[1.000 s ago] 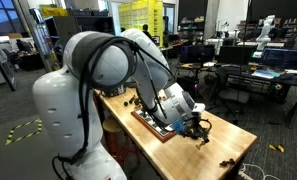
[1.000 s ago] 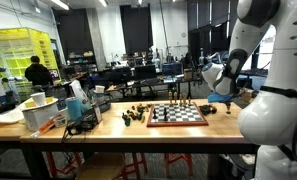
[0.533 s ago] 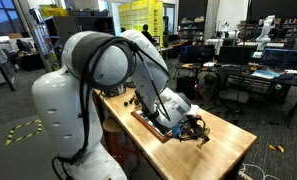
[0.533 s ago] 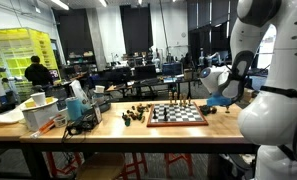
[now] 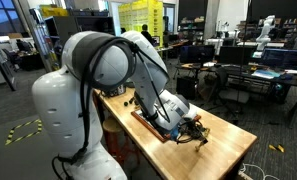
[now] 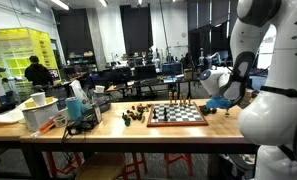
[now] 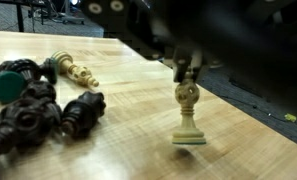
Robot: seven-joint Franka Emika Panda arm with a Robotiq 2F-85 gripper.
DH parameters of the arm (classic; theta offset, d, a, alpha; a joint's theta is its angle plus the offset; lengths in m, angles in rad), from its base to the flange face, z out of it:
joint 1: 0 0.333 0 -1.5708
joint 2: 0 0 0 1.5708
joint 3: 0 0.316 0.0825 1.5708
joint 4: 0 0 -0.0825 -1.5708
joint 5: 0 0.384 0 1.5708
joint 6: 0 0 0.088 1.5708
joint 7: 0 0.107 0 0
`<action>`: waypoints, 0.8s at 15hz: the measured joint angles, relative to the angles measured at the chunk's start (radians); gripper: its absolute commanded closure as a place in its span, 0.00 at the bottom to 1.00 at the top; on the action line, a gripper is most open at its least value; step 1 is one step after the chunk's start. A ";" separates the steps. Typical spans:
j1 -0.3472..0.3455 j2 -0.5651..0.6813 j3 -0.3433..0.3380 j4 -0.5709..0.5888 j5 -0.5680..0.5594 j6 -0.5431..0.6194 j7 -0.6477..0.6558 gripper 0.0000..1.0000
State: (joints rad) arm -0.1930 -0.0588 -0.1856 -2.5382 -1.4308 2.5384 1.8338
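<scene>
Pinching the knob on top of a light chess piece [image 7: 188,118], your gripper [image 7: 188,72] comes in from above with its fingers [image 7: 180,70] drawn almost fully together, nothing but that small head between them. The piece hangs upright, its base at the tabletop [image 7: 253,150] or just above it; I cannot tell whether it touches the wood. It sits well in from the tabletop's far edge in the wrist view. You look to be at the very point where the piece meets or leaves the wood, so any next move calls for a straight vertical path and a steady wrist so it does not tip. Off to one side lies a heap of dark pieces [image 7: 33,112], well apart from your piece, with a pale piece [image 7: 73,70] on its side behind them. Farther along, the chessboard [image 6: 176,114] lies mid-table, the gripper past its end.
</scene>
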 measured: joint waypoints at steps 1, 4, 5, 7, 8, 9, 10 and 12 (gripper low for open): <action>0.000 0.000 0.000 -0.002 0.004 0.009 0.004 0.97; 0.000 -0.002 0.000 -0.004 0.038 0.059 0.008 0.97; 0.000 -0.004 -0.001 -0.006 0.059 0.086 0.008 0.97; -0.001 -0.019 -0.004 -0.016 0.103 0.138 0.004 0.97; -0.001 -0.027 -0.004 -0.020 0.104 0.143 0.004 0.97; -0.001 -0.036 -0.004 -0.025 0.103 0.143 0.004 0.97; -0.001 -0.044 -0.004 -0.029 0.099 0.140 0.004 0.97; -0.001 -0.060 -0.004 -0.035 0.074 0.115 0.005 0.97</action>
State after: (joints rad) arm -0.1944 -0.1188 -0.1894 -2.5732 -1.3564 2.6537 1.8388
